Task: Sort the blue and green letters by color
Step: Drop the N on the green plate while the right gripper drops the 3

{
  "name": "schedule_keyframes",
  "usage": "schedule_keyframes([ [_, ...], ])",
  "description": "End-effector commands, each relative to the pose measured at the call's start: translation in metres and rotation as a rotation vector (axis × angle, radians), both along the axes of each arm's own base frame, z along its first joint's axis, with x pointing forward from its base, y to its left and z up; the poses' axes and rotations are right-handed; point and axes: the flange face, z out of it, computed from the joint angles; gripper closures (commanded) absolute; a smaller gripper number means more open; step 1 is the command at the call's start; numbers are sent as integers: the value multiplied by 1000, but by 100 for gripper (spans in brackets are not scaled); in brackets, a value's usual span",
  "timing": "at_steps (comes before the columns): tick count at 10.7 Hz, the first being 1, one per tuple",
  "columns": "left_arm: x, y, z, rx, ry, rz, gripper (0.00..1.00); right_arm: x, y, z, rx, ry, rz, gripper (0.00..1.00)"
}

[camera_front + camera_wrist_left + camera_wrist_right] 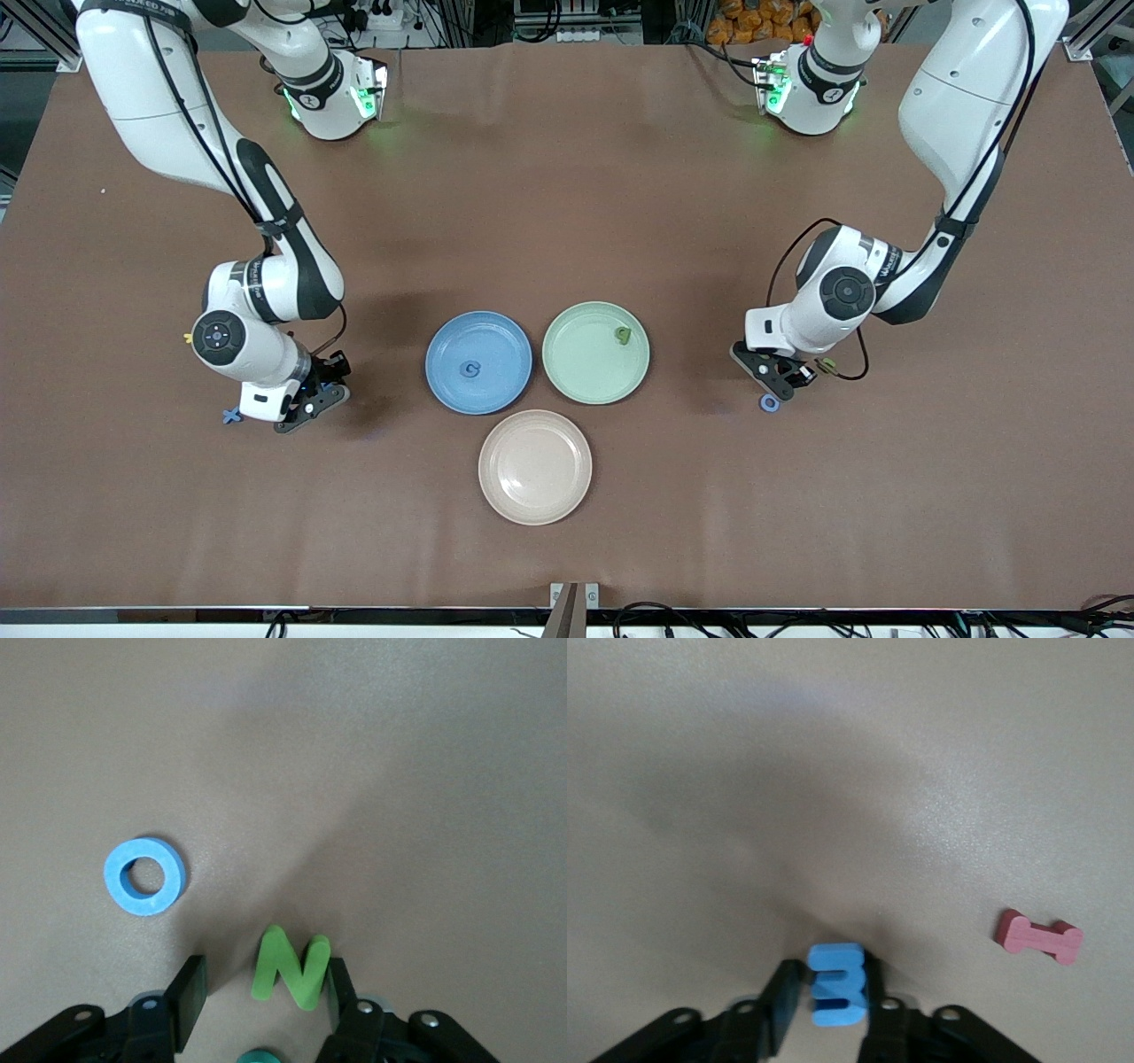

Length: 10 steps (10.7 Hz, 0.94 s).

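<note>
Green foam letter N [291, 967]: on the brown table [567, 177], between the left gripper's [259, 997] wide jaws, one finger touching it.
Blue foam letter E [836, 984]: gripped between the right gripper's [829, 997] narrow jaws.
Left wrist view: blue foam ring [144, 875] shown whole, near N.
Right wrist view only: dark red foam letter I [1040, 937], apart.
Front view only: blue X [232, 415] beside the right gripper; round blue plate [509, 377] holding a blue letter [469, 369]; round green plate [576, 368] holding a green letter [623, 335].

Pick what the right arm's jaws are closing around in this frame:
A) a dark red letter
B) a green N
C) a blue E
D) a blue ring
C: in the right wrist view the blue E sits between the jaws of the right gripper, both pressed to its sides, while the dark red letter lies apart on the table.
</note>
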Motion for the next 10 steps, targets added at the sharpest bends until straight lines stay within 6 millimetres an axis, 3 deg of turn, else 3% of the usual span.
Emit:
schedule_keyframes([
  [1, -1, -3, -1, 1, -18, -19, 40, 2, -3, 1, 19, -5, -12, 100],
  [3, -1, -4, -1, 0, -19, -15, 44, 13, 7, 19, 45, -21, -34, 100],
  [4, -1, -4, 0, -1, -21, -4, 58, 20, 20, 30, 65, -5, -63, 100],
  [7, -1, -8, 1, -3, -21, 30, 99, 28, 83, 63, 77, 22, -154, 100],
  [10, 0, -16, 13, -10, -39, 87, 100, 3, 160, 66, 53, 54, -294, 100],
])
